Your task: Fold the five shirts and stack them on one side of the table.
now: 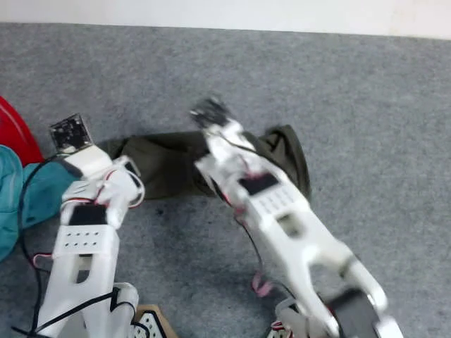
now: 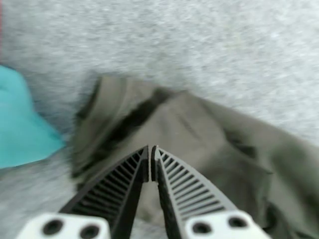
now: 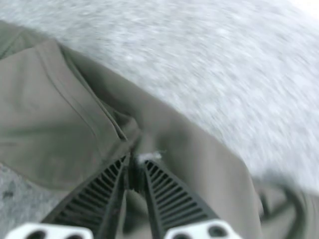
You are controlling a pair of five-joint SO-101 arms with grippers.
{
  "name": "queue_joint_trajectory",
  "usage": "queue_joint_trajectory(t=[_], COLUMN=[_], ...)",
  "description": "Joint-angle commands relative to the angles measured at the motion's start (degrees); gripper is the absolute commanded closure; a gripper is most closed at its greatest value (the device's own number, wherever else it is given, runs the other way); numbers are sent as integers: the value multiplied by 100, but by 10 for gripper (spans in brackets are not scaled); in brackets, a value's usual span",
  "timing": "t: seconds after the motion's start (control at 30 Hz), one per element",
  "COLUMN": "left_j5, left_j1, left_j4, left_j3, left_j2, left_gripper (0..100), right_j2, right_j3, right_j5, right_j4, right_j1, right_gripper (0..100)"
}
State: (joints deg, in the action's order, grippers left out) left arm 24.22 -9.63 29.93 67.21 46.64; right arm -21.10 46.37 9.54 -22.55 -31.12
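Olive shirt: crumpled olive-green fabric shirt (image 1: 169, 167), bunched mid-counter on the grey felt counter (image 1: 366, 105).
Left fingers (image 2: 124, 184): closed tip to tip, empty, over the shirt's end.
Right fingers (image 3: 169, 194): closed, empty, above it.
Teal shirt (image 1: 8, 184): heaped at the counter's edge, beside a red curved object (image 1: 14, 130).

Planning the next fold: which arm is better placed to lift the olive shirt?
Right, probably. The right gripper is shut above a bunched crease of the olive shirt, holding nothing. The left gripper is shut over the shirt's end near the teal shirt, holding nothing.
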Motion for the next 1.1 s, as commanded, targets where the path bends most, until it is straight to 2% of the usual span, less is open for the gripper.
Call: queue_joint_trajectory(t=[0.0, 0.17, 0.47, 0.77, 0.97, 1.07], left_j5=[141, 158, 141, 167, 158, 158], left_j1=[435, 462, 382, 13, -57, -207], left_j4=[-352, -220, 475, 1055, 1204, 1459], left_j3=[4, -690, -2791, -3837, -4321, -4646], left_j2=[66, -1121, -4048, -5077, -5640, -5947], left_gripper=[951, 951, 951, 951, 951, 951], right_j2=[-813, -664, -163, 998, 1727, 1727], right_j3=[620, 435, 163, -119, -576, -593], right_j5=[-835, -1037, -1064, -1037, -1037, -1064], right_j4=[75, -444, -418, 1015, 989, 347], right_j1=[585, 910, 497, 110, -13, -180], right_gripper=[991, 991, 991, 991, 991, 991])
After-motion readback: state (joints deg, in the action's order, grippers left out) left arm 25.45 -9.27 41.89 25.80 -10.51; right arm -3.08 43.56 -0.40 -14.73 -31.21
